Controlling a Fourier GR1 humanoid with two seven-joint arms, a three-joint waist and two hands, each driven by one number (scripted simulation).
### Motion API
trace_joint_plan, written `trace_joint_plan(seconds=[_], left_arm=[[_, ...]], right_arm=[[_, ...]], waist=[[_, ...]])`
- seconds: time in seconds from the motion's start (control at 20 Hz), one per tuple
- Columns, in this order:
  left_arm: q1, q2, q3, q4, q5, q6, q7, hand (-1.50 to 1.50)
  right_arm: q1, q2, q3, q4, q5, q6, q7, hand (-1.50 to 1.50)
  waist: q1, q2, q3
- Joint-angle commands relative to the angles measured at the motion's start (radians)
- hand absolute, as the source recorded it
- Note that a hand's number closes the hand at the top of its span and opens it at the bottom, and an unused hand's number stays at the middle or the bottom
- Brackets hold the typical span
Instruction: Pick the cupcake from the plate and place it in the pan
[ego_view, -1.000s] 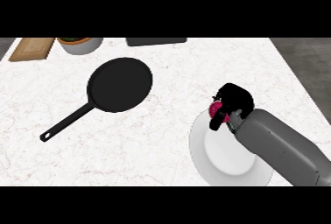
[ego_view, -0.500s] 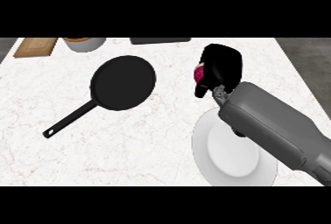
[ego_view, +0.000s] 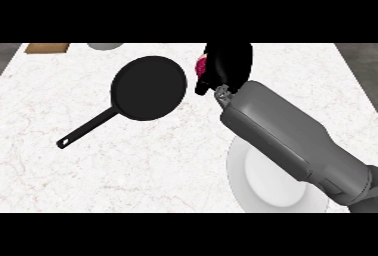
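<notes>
there is one view, from the robot's head, looking steeply down on the tabletop (ego_view: 111, 165). the far edge of the tabletop runs along the top of the view and the near side lies at the bottom. the right forearm (ego_view: 295, 145) comes in from the lower right corner and fills much of that side, so the camera sits close above it. no second view shares the scene.

- Open counter (ego_view: 148, 165) is lying between the plate (ego_view: 258, 185) and the pan (ego_view: 148, 87).
- The right hand (ego_view: 225, 62), curling around the cupcake (ego_view: 199, 66), is sitting just beside the pan's rim, nothing standing between them.
</notes>
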Motion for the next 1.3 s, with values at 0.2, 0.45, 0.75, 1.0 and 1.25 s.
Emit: trace_joint_plan(seconds=[0.2, 0.45, 0.75, 1.0, 1.25], left_arm=[[-0.264, -0.045, 0.056, -0.133, -0.007, 0.017, -0.084, 0.00], [-0.288, -0.052, 0.046, -0.122, -0.022, 0.017, -0.088, 0.00], [-0.305, -0.043, 0.039, -0.126, -0.023, -0.004, -0.092, 0.00], [-0.310, -0.056, 0.021, -0.109, -0.034, -0.005, -0.100, 0.00], [-0.323, -0.056, 0.022, -0.116, -0.028, -0.014, -0.096, 0.00]], right_arm=[[-0.019, 0.136, -0.133, 0.165, 0.032, -0.150, 0.095, 1.50], [-0.004, 0.202, -0.171, 0.304, 0.038, -0.160, 0.045, 1.50], [0.023, 0.248, -0.281, 0.380, -0.069, -0.222, -0.039, 1.50], [0.048, 0.250, -0.408, 0.381, -0.188, -0.332, -0.101, -1.50], [0.018, 0.250, -0.449, 0.392, -0.166, -0.485, -0.198, -1.50]], waist=[[0.026, 0.031, 0.001], [0.056, 0.047, -0.001], [0.085, 0.066, 0.004], [0.108, 0.066, 0.006], [0.106, 0.061, 0.004]])
